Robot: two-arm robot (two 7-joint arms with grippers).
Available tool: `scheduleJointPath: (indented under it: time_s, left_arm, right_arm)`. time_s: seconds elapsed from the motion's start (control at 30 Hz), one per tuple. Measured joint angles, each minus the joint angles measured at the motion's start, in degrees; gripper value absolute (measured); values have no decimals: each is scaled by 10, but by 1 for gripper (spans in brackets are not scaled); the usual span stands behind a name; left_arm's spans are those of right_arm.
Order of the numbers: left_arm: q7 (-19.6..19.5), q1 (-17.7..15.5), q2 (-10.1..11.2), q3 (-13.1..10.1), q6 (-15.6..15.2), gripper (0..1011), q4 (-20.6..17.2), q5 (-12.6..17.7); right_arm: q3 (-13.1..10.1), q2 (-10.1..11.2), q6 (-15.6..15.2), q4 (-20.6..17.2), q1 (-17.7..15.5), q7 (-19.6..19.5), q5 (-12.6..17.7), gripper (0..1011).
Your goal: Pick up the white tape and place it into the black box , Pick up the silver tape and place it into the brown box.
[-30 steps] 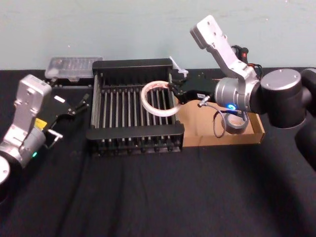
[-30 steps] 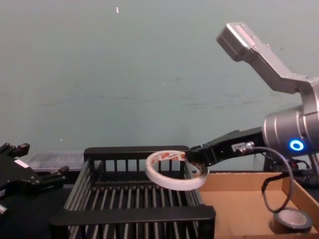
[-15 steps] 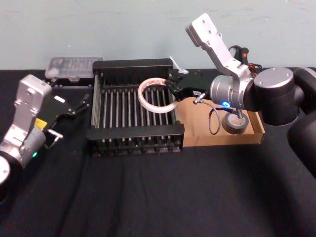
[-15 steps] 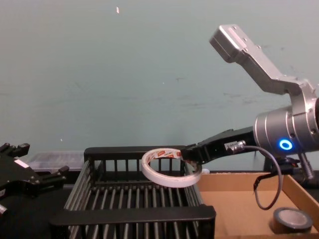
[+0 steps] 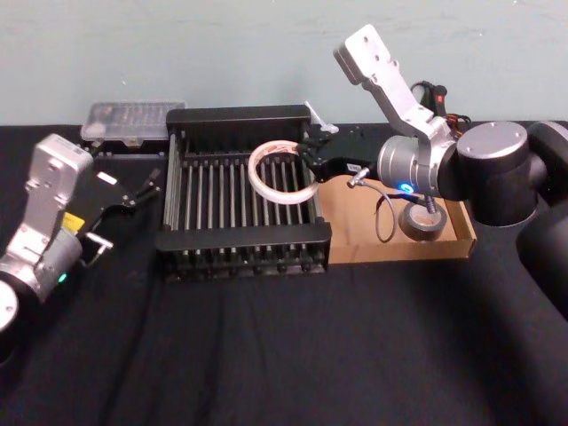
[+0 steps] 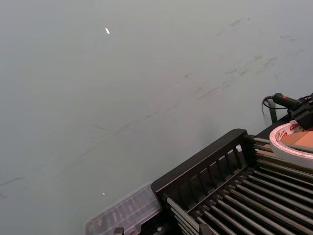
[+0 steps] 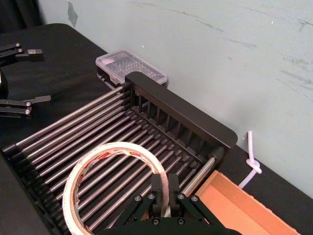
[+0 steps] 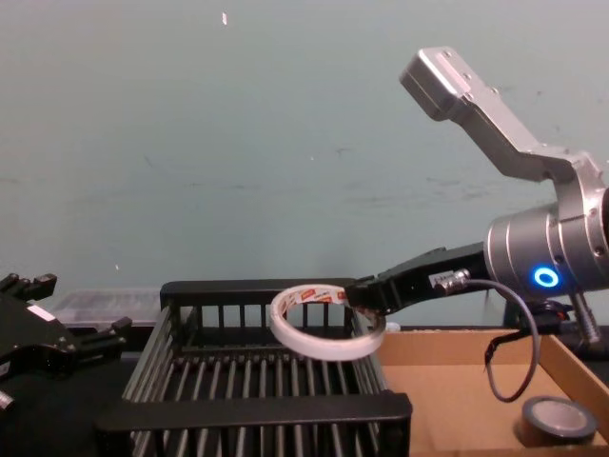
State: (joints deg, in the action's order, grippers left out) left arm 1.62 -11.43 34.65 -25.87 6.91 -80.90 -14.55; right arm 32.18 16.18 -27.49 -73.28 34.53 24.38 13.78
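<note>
My right gripper (image 5: 311, 164) is shut on the rim of the white tape (image 5: 253, 173), a thin ring with red print inside. It holds the ring slightly tilted over the right rear part of the black box (image 5: 240, 238), about level with the rim (image 8: 257, 411). In the right wrist view the fingers (image 7: 157, 188) pinch the ring (image 7: 117, 147) above the bars. The silver tape (image 5: 422, 222) lies flat in the brown box (image 5: 399, 251), right of the crate. My left gripper (image 5: 146, 188) rests open, left of the black box.
A clear plastic case (image 5: 133, 120) lies behind the crate's left rear corner. A white cord (image 7: 252, 161) hangs by the wall near the crate's right rear corner. Black cloth covers the table, with wide bare room in front of both boxes.
My right gripper has carried the white tape a little leftward and farther over the black box, then nearly stopped. The left arm has stayed still.
</note>
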Motion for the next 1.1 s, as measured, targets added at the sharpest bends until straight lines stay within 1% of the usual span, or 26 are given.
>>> scheduleJointPath:
  time_s: [0.13, 0.17, 0.2, 0.23, 0.3, 0.33, 0.37, 0.5, 0.53, 0.6, 0.77, 0.87, 0.9, 0.97, 1.03, 1.1]
  left_arm:
    - [0, 0, 0, 0, 0, 1001, 0, 0]
    - [0, 0, 0, 0, 0, 1001, 0, 0]
    - [0, 0, 0, 0, 0, 1001, 0, 0]
    - [0, 0, 0, 0, 0, 1001, 0, 0]
    - [0, 0, 0, 0, 0, 1001, 0, 0]
    - [0, 0, 0, 0, 0, 1001, 0, 0]
    - [0, 0, 0, 0, 0, 1001, 0, 0]
    - [0, 0, 0, 0, 0, 1001, 0, 0]
    - [0, 0, 0, 0, 0, 1001, 0, 0]
    - [0, 0, 0, 0, 0, 1001, 0, 0]
    - [0, 0, 0, 0, 0, 1001, 0, 0]
    - [0, 0, 0, 0, 0, 1001, 0, 0]
    - [0, 0, 0, 0, 0, 1001, 0, 0]
    - [0, 0, 0, 0, 0, 1001, 0, 0]
    - [0, 0, 0, 0, 0, 1001, 0, 0]
    - [0, 0, 0, 0, 0, 1001, 0, 0]
  right_arm:
    - [0, 0, 0, 0, 0, 0, 0, 152]
    - [0, 0, 0, 0, 0, 0, 0, 205]
    - [0, 0, 0, 0, 0, 0, 0, 228]
    - [0, 0, 0, -1, 0, 0, 0, 286]
    - [1, 0, 0, -1, 0, 0, 0, 327]
    - [1, 0, 0, -1, 0, 0, 0, 385]
    - [1, 1, 0, -1, 0, 0, 0, 397]
    - [1, 1, -1, -1, 0, 0, 1, 526]
    - [1, 1, -1, -1, 0, 0, 1, 543]
    - [1, 1, -1, -1, 0, 0, 1, 626]
    - [1, 1, -1, -1, 0, 0, 1, 763]
    - [1, 1, -1, -1, 0, 0, 1, 873]
    - [1, 1, -1, -1, 0, 0, 1, 873]
    - [1, 1, -1, -1, 0, 0, 1, 941]
    - [1, 1, -1, -1, 0, 0, 1, 985]
    - [1, 1, -1, -1, 0, 0, 1, 1003]
